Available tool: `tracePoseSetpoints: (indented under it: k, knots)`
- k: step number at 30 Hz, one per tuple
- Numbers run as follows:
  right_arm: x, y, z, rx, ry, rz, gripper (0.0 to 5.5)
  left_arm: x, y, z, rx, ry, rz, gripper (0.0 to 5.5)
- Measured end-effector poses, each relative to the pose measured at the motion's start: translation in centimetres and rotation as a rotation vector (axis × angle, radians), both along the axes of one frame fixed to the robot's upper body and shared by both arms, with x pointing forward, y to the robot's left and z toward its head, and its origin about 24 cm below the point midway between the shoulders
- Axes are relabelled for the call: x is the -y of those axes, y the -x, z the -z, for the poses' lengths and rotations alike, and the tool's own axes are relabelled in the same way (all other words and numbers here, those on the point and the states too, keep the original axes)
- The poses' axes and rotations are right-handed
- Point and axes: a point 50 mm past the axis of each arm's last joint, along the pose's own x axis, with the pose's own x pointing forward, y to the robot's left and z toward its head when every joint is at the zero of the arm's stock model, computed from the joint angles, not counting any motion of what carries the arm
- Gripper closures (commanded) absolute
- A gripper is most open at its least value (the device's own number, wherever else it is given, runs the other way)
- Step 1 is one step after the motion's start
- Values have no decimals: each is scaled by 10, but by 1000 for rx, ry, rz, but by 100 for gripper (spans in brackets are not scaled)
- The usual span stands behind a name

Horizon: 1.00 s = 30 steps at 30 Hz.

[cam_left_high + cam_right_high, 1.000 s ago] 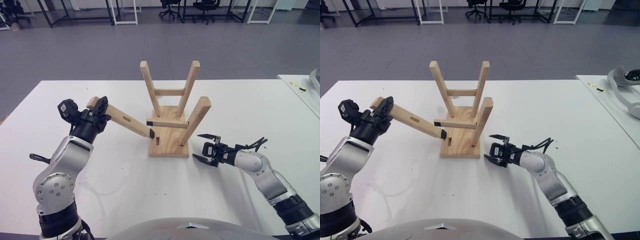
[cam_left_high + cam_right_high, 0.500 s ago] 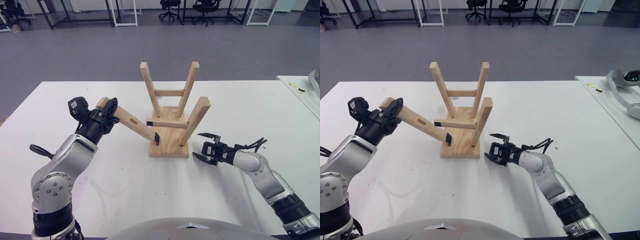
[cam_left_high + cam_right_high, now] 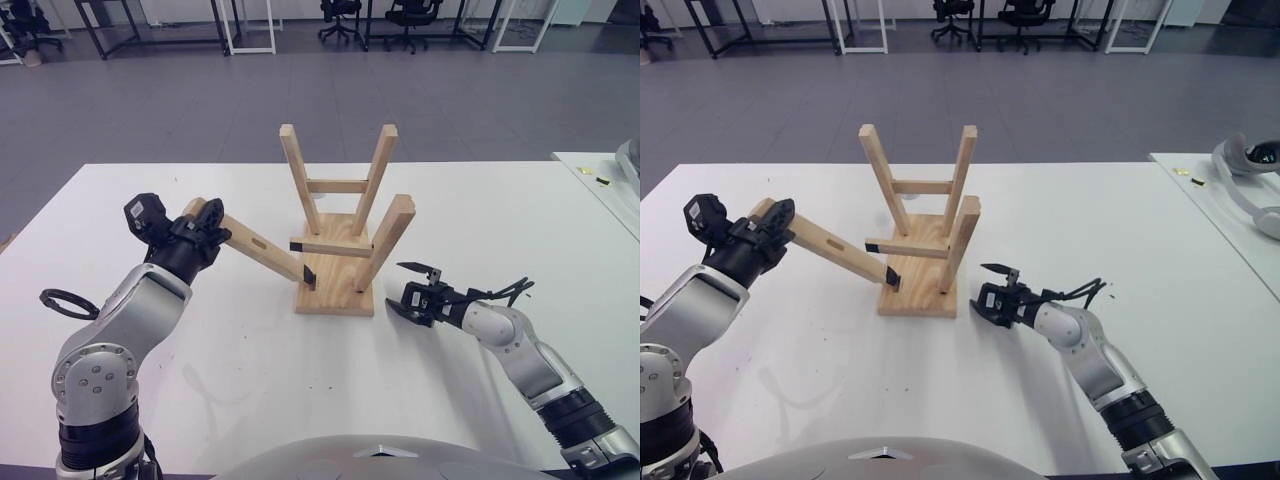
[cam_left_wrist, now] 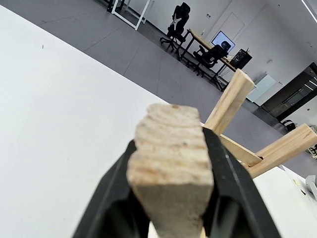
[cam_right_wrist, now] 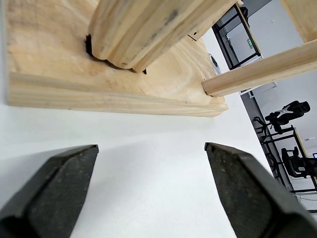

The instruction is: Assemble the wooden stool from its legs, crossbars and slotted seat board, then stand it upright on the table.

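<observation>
Left eye view: seat board [image 3: 338, 296] lies flat on the white table [image 3: 300, 380], legs pointing up. Two back legs [image 3: 300, 175] rise from its far edge, joined by a short crossbar [image 3: 338, 185]. A third leg [image 3: 386, 243] stands tilted at its near right corner. A second crossbar [image 3: 330, 247] runs left from that leg, and its dark free end hangs over the board's left side.

Left gripper [image 3: 203, 226] is well left of the board, fingers clamped on the outer end of a loose leg [image 3: 262, 250]. That leg slopes down to the board's near left corner; contact there is not clear. In the left wrist view, fingers [image 4: 225, 173] squeeze both sides of the leg's end grain.

Right gripper [image 3: 396, 288] sits low just right of the board, fingers spread apart, holding nothing. In the right wrist view, both pads [image 5: 49, 198] flank bare table facing the board's edge, not touching it.
</observation>
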Motion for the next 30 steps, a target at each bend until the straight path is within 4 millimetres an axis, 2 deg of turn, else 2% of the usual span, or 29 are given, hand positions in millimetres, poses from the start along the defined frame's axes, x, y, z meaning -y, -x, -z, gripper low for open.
tracePoseSetpoints:
  k: [10, 20, 26, 30]
  knots:
    - [2, -4, 2, 16, 8, 7, 148, 6, -4, -3, 56, 37, 66, 447]
    - [2, -5, 3, 24, 15, 12, 148, 11, 0, 1, 39, -69, 87, 447]
    - [0, -6, 4, 39, 38, 15, 148, 37, 4, -11, 69, -239, 146, 447]
    - [-3, -8, 5, 53, 43, 29, 148, 45, 0, -15, 78, -321, 171, 447]
